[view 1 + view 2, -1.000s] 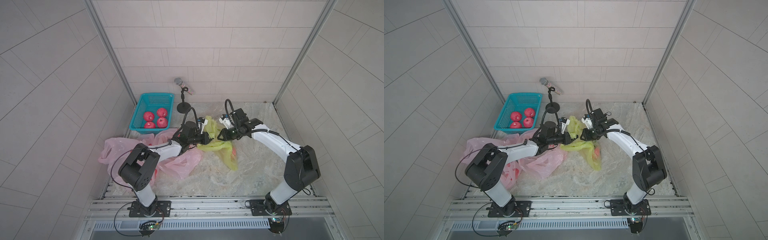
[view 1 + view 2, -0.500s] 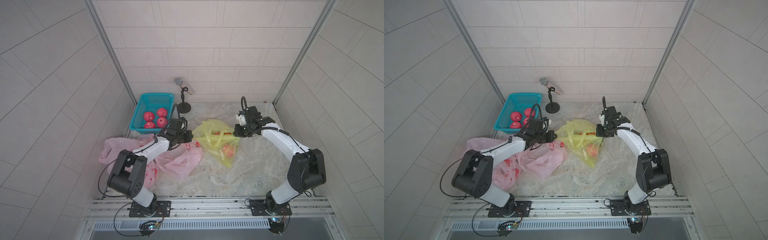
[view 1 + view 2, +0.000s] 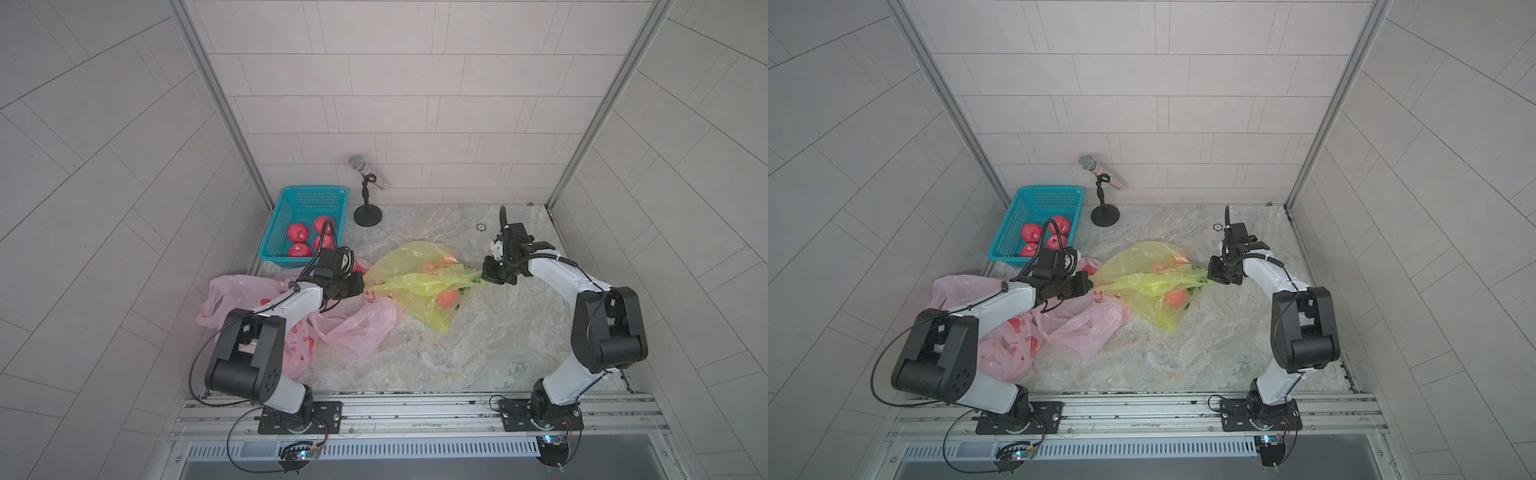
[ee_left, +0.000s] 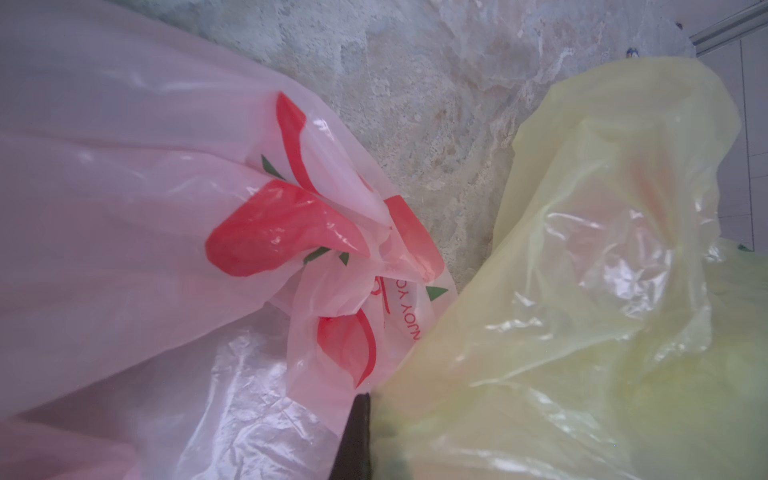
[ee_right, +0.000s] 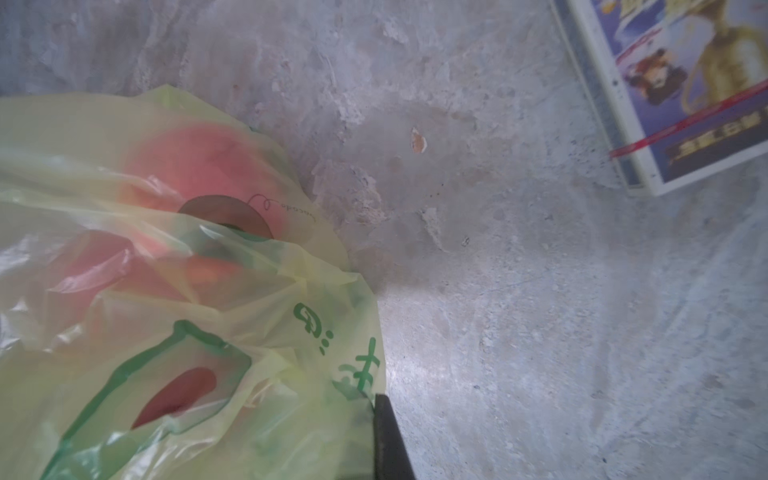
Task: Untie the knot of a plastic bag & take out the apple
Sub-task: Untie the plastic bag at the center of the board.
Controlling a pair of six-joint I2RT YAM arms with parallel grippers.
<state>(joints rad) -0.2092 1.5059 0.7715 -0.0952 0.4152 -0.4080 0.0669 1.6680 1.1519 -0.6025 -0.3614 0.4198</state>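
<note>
Left tool [image 3: 360,286] is pinched tight on the left edge of the yellow bag [image 3: 415,282]. Its wrist view shows only one dark finger [image 4: 357,436]; the rest is mostly pink and yellow film, so the grip itself is hidden. Whether the bag has a knot I cannot tell, as no view shows one clearly. Right tool [image 3: 484,276] is likewise closed on the bag's right edge, and its wrist view cuts off all but one dark finger [image 5: 388,436] beside green print.

The bag sits mid-desk between the two tools, stretched into a taut ridge from one to the other, with its body sagging onto the desk [image 3: 478,345] toward the front. Its film is translucent. The apple [image 3: 448,298] shows through it as a red blur right of centre. Two smaller orange-red patches farther back are too blurred to tell fruit from print.

Crumpled pink bags [image 3: 353,328] lie under the left arm, touching the yellow bag's left side. A teal basket [image 3: 291,216] in the back left corner holds four red fruits [image 3: 298,232], partly crossed by the left arm's cable. Just right of it stands a microphone [image 3: 368,170] on a black stand. A printed box [image 5: 685,83] is cut off at the edge of the right wrist view.
</note>
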